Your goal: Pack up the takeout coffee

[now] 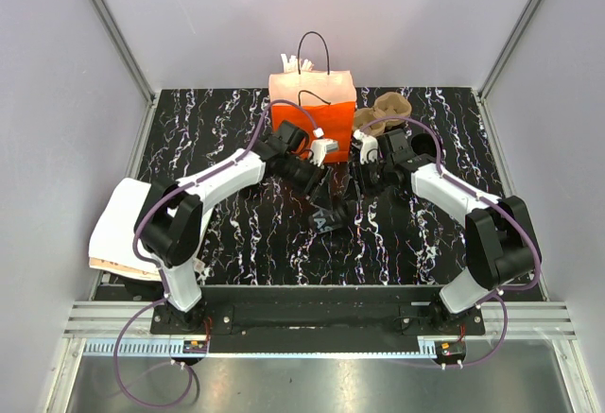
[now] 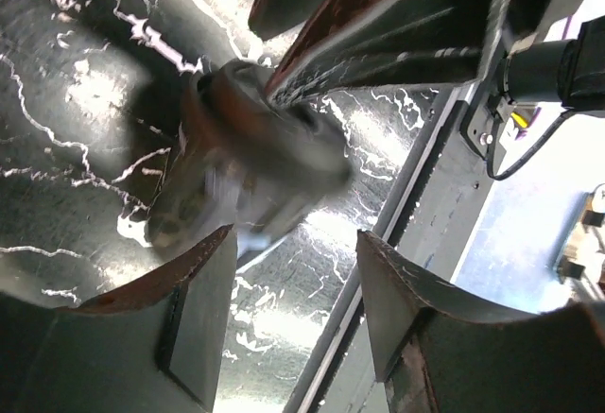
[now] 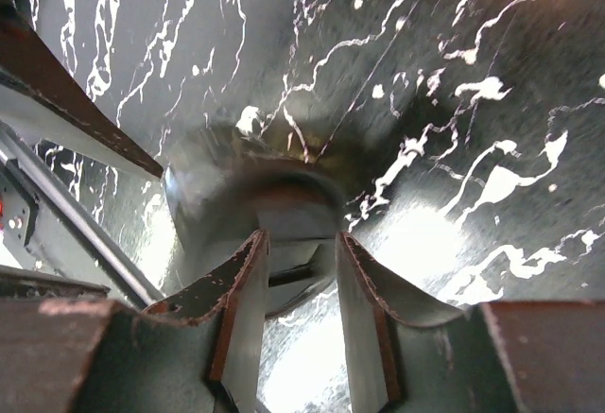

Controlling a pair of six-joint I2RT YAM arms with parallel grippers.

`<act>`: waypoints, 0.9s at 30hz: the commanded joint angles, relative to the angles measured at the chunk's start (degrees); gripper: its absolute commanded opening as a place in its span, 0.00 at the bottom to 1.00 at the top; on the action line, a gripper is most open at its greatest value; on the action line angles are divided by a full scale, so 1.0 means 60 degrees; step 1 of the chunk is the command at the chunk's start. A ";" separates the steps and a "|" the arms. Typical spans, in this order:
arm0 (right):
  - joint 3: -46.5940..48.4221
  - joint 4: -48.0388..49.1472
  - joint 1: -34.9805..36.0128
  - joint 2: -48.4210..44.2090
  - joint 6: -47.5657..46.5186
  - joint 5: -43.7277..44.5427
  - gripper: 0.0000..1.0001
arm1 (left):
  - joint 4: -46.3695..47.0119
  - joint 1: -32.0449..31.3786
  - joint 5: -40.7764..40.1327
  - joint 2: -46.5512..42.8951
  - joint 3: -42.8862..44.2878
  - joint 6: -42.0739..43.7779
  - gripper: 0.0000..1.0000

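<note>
Round black cup point(image 3: 236, 191) (blurred), marbled tabletop point(image 3: 454, 73)

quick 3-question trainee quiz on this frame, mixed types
1. True or false: the cup is already in the bag.
2. Which gripper grips the cup: A left, B right, C neither?
3. In the top view, what lies just right of the bag?
Key: 1 false, it is out over the table. 2 C, neither; the left gripper is open. 3 a brown wad.
</note>
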 commanded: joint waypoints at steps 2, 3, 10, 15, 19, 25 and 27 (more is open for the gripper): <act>-0.0055 -0.0164 0.0153 -0.0419 0.0067 -0.0056 0.40 | 0.0420 0.0029 -0.0716 -0.0094 0.0164 0.0159 0.56; -0.0056 -0.0178 0.0153 -0.0521 0.0067 -0.0202 0.40 | 0.0434 0.0058 -0.0774 -0.0065 0.0119 0.0173 0.56; -0.0056 -0.0193 0.0153 -0.0552 -0.0050 -0.0247 0.42 | 0.0376 0.0365 -0.1126 -0.0313 -0.0116 0.0671 0.56; 0.0105 -0.0456 0.0139 -0.0493 -0.0547 -0.0277 0.57 | -0.0063 0.0615 -0.0906 -0.0810 -0.0260 0.1915 0.61; 0.0369 -0.0691 0.0139 -0.0391 -0.1148 -0.0145 0.68 | -0.0341 0.0586 -0.0965 -0.1221 -0.0716 0.2574 0.66; 0.0633 -0.0910 0.0139 0.0063 -0.1529 -0.0817 0.70 | -0.0635 0.0483 -0.0862 -0.1719 -0.1491 0.3175 0.69; 0.0618 -0.0882 0.0139 0.0180 -0.1777 -0.1213 0.73 | -0.0664 0.0338 -0.1008 -0.1778 -0.1697 0.3278 0.70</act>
